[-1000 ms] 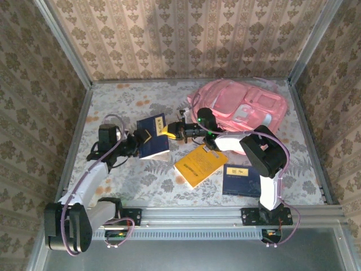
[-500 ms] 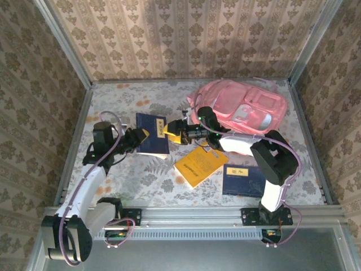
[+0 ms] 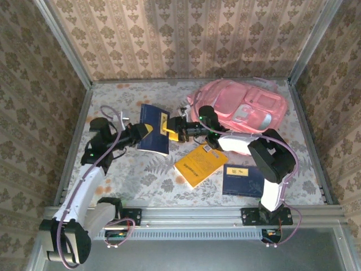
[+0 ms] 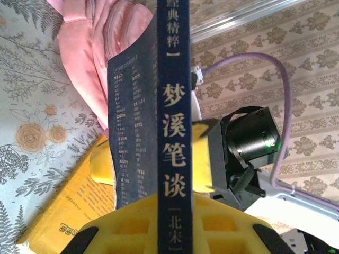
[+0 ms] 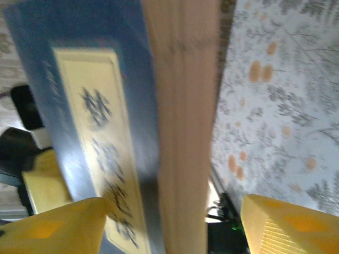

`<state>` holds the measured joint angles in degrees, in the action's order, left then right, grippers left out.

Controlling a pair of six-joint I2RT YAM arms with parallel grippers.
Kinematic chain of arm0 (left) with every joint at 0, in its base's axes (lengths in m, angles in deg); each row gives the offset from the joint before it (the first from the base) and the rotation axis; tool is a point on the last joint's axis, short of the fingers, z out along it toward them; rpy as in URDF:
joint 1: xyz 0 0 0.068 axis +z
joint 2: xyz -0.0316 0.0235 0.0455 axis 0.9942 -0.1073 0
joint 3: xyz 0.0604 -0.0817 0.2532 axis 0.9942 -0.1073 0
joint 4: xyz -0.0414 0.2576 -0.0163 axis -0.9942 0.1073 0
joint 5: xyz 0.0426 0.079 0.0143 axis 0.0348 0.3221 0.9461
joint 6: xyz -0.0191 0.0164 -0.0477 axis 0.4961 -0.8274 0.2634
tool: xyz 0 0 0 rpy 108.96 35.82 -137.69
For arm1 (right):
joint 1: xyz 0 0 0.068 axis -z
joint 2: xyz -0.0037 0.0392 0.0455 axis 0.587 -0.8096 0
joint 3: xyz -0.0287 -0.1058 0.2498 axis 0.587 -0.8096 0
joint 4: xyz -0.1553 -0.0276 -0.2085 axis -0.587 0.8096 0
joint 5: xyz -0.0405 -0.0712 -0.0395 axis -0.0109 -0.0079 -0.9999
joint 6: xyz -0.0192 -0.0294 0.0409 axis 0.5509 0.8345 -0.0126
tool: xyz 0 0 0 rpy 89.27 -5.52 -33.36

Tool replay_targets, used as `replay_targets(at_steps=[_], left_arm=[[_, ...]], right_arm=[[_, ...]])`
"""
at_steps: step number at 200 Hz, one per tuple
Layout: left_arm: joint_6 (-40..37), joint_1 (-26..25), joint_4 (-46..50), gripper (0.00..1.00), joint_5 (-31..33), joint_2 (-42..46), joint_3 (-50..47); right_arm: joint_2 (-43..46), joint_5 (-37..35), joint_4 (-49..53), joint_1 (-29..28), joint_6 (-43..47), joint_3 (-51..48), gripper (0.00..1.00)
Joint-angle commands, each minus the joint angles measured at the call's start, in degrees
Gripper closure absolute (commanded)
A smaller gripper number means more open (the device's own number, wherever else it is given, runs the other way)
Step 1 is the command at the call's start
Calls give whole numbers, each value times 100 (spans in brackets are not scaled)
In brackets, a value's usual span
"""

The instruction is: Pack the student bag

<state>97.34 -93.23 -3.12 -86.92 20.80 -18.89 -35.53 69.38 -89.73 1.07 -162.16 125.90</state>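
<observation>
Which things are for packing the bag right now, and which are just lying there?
In use: bag, held blue book, left gripper shut on it, right gripper open around it.
Lying on the table: orange book, second blue book, maybe next.

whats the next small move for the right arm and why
Probably close the right gripper on the dark blue book. Its fingers stand apart either side of the page edge, while the left gripper is shut on the spine, so the left seems to carry it alone. Closing would let the right take it over and carry it toward the student bag.
</observation>
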Motion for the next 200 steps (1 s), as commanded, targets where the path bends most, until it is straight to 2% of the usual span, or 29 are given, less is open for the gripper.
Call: replay_targets(at_steps=[1, 26, 71, 91, 103, 120, 131, 143, 163, 180, 200], left_arm=[[30, -107, -285, 100, -473, 37, 175], [-100, -107, -51, 100, -449, 77, 200], [-422, -73, 430, 100, -400, 14, 396], [-362, -37, 526, 67, -287, 2, 421], [-230, -14, 528, 46, -131, 48, 372], [239, -24, 79, 32, 71, 190, 52], [725, -56, -496, 20, 191, 312, -252], [1046, -167, -879, 14, 356, 388, -442], [1082, -438, -790, 6, 617, 408, -391], [1198, -672, -777, 3, 1020, 446, -391], [1355, -952, -1071, 3, 1488, 464, -473]], right_arm=[[-334, 95, -1897, 16, -1220, 112, 38], [-408, 64, -2466, 19, -1566, 95, 51], [14, 26, -1977, 25, -1128, -209, 88], [222, -260, -1986, 66, -1099, -366, 99], [479, -900, -1908, 144, -1075, -677, 100], [1053, -2214, -1847, 158, -951, -1344, 100], [1478, -2752, -1432, 96, -642, -1507, 100], [1878, -3218, -960, 7, -324, -1569, 100], [2234, -3851, -764, -28, -164, -1680, 100], [2317, -4320, -841, -61, -256, -1790, 100], [2207, -4454, -901, -105, -393, -1748, 100]])
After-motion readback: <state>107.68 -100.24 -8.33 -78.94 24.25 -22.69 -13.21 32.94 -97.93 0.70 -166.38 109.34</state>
